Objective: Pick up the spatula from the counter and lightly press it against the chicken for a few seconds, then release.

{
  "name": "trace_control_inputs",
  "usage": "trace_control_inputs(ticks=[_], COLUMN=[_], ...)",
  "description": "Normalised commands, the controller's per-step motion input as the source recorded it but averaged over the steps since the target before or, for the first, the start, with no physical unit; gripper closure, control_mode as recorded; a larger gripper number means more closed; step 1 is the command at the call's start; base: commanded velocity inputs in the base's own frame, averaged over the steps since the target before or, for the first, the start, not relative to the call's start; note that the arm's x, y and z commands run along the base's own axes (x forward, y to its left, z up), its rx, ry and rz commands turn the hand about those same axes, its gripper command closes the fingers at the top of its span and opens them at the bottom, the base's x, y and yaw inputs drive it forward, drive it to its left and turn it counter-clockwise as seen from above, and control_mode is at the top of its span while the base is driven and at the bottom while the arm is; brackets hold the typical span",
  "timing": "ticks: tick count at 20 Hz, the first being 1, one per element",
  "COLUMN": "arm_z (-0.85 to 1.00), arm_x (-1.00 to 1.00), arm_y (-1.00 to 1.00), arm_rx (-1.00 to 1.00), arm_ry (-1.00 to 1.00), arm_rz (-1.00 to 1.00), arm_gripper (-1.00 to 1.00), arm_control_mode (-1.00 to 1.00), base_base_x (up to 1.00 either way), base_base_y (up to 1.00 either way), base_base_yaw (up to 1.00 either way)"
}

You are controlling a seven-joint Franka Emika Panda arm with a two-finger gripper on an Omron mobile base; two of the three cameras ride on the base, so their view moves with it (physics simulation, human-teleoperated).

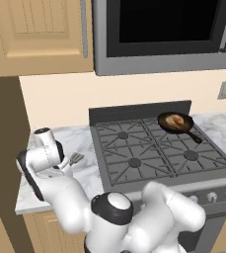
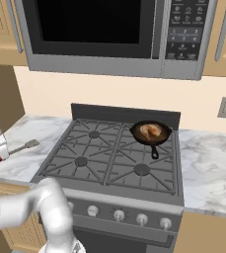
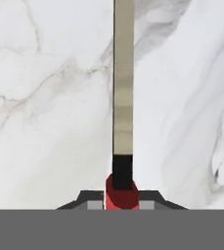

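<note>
Pointing blade-first toward the stove (image 2: 109, 158), the spatula (image 2: 24, 146) lies along the counter (image 2: 17, 169), end effector (image 3: 122, 202) clamped on its handle.

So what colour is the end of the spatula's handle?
Red, with a black band next to it. The spatula shows best in the hand view.

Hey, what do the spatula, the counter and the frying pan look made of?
The spatula has a pale beige matte shaft, possibly wood or dull metal, with a black collar and red grip end, likely plastic. The counter is white with grey veins and smooth: marble or imitation stone. The frying pan is black and matte, probably cast iron or coated metal.
</note>
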Motion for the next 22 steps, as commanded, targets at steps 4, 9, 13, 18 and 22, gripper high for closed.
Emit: trace_control_inputs(ticks=[4,9,13,18,22], arm_z=[0.25,0.43,0.44,0.32,0.31], arm_x=[-0.18,-0.19,-0.03,0.0,0.0], arm_y=[-0.68,-0.73,-0.67,-0.65,-0.59], arm_rx=[0.0,0.02,0.05,0.02,0.0], arm_ry=[-0.1,-0.1,-0.01,0.0,0.0], arm_rz=[0.0,0.0,0.0,0.0,-0.01], arm_gripper=[1.0,1.0,1.0,1.0,1.0], arm_control_mode=[-1.0,-1.0,-1.0,-1.0,-1.0], base_base_x=[0.0,0.0,0.0,0.0,0.0], base_base_y=[0.0,0.0,0.0,0.0,0.0], base_base_yaw=[0.0,0.0,0.0,0.0,0.0])
